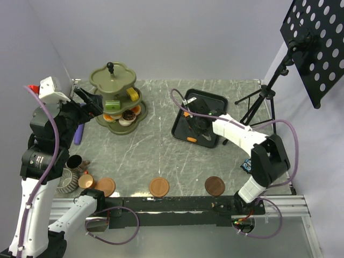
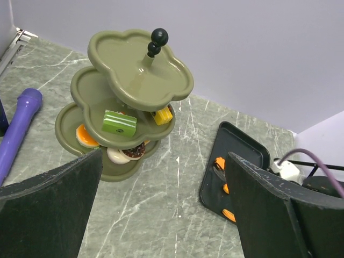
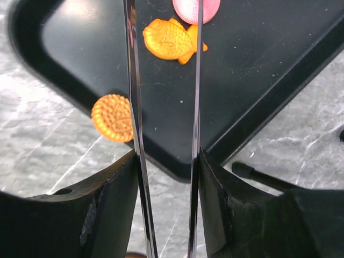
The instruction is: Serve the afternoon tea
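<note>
Right gripper [image 3: 165, 161]: part-closed and clamped on the metal tongs [image 3: 132, 80]. Both blades are pinched between its fingers and run straight out ahead over the black tray [image 3: 258, 86].
- The blade tips are out of the wrist view.
- A fish-shaped orange pastry [image 3: 172, 40] lies on the tray ahead, between the two blades. Can't tell if either blade touches it.
- A pink pastry [image 3: 196, 8] is just beyond the fish, under the right blade line.
- A round orange pastry [image 3: 112, 118] sits left of the left blade, at the tray's rim and close to the fingers.

Left gripper [image 2: 164, 156]: jaws wide apart, holding nothing, above the bench [image 1: 161, 156].
- The three-tier stand [image 2: 129, 70] is ahead and slightly left, upright and apart from the fingers.
- The middle tier carries a green pastry [image 2: 120, 122] with a yellow-orange piece [image 2: 163, 114] beside it.
- The bottom tier carries an orange pastry [image 2: 86, 135], a pale one [image 2: 117, 156] and a brown one [image 2: 134, 150].
- A purple cylinder [image 2: 16, 134] lies on the bench to the gripper's left. The tray is ahead to its right.

Behind both grippers, toward the arm bases:
- The dark cup [image 1: 75, 163], striped grey cup [image 1: 67, 180] and copper cup [image 1: 86, 181] are clustered near the left arm.
- Three brown saucers [image 1: 159, 187] stand in a row, the leftmost just beside the copper cup.
</note>
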You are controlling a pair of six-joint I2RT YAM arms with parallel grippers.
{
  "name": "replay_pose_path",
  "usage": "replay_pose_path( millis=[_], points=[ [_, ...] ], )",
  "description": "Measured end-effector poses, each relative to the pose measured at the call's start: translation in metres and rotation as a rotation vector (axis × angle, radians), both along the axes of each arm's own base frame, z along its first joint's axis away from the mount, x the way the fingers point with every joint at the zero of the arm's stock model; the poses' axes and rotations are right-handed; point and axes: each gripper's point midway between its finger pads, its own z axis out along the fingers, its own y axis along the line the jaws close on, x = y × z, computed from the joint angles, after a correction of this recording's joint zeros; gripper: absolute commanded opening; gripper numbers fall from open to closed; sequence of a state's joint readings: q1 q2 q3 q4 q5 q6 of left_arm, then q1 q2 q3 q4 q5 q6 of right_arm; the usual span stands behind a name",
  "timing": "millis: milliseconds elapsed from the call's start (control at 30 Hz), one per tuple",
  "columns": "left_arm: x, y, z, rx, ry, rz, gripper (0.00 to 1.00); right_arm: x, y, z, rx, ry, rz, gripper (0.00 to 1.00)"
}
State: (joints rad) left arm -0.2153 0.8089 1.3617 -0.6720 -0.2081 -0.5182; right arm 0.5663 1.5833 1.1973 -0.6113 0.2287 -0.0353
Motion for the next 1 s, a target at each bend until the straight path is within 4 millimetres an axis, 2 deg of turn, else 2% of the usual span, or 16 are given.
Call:
replay_pose_path(
  millis=[133, 400, 667, 900, 1000],
  points=[
    [0.0, 0.001, -0.001, 0.002, 0.004, 0.005, 1.0, 0.008, -0.001, -0.01, -0.03, 0.015, -0.005, 0.52],
    [0.0, 0.003, -0.001, 0.004, 0.004, 0.016, 1.0, 0.019, -0.004, -0.012, -0.05, 0.004, -0.024, 0.52],
    [0.0, 0.003, -0.001, 0.004, 0.005, 0.016, 1.0, 0.019, -0.006, -0.023, -0.082, 0.03, -0.006, 0.35],
    [0.0, 0.004, -0.001, 0.005, 0.004, 0.024, 1.0, 0.024, -0.005, -0.01, -0.082, 0.005, -0.012, 0.3],
    [0.0, 0.004, -0.001, 0.005, 0.004, 0.024, 1.0, 0.025, -0.006, 0.01, -0.069, -0.034, -0.02, 0.29]
  ],
)
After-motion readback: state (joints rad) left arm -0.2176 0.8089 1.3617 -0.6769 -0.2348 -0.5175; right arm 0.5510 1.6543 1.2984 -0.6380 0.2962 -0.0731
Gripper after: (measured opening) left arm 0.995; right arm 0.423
